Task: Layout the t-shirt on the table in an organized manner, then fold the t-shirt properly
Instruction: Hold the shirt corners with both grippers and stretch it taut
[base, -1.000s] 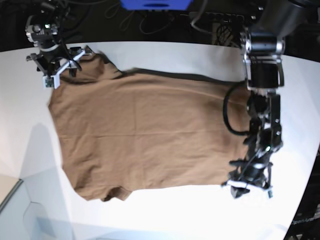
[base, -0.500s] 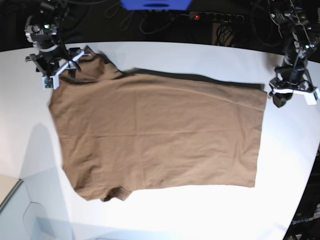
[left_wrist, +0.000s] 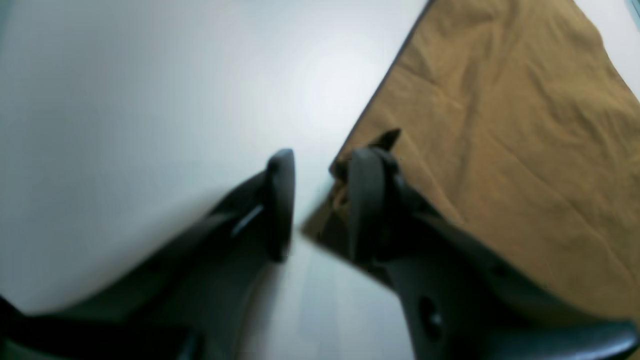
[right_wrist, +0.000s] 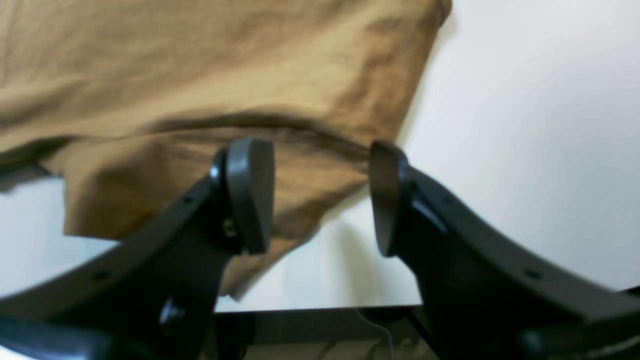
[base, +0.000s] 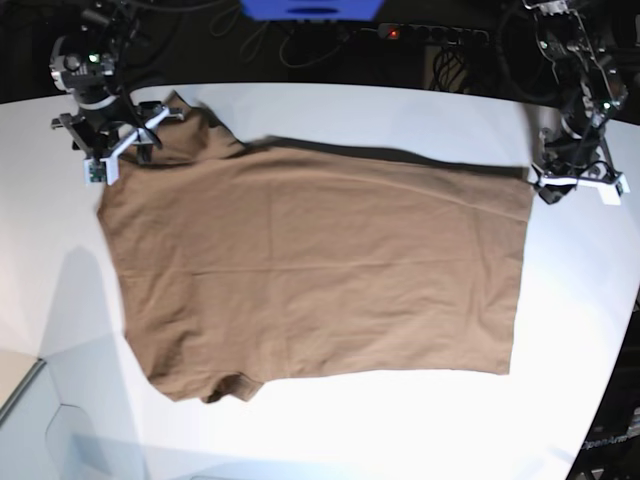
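Observation:
The brown t-shirt (base: 320, 270) lies spread flat on the white table (base: 400, 430), collar end to the left and hem to the right. My left gripper (base: 575, 185) is at the hem's far right corner. In the left wrist view (left_wrist: 322, 165) its jaws stand slightly apart, with bare table between them and the shirt corner (left_wrist: 500, 125) against the right finger (left_wrist: 367, 200). My right gripper (base: 110, 150) hovers over the far left sleeve. In the right wrist view (right_wrist: 317, 165) it is open and empty above the fabric edge (right_wrist: 200, 75).
A blue object (base: 310, 8) and dark cables lie behind the table's far edge. A grey glassy panel (base: 40, 430) sits at the front left corner. The table's curved edge runs down the right side (base: 625, 330). The table edge also shows under the right gripper (right_wrist: 320, 307).
My left arm swung from the hem's near right corner to its far right corner. The right gripper stayed in place. The shirt has stayed flat.

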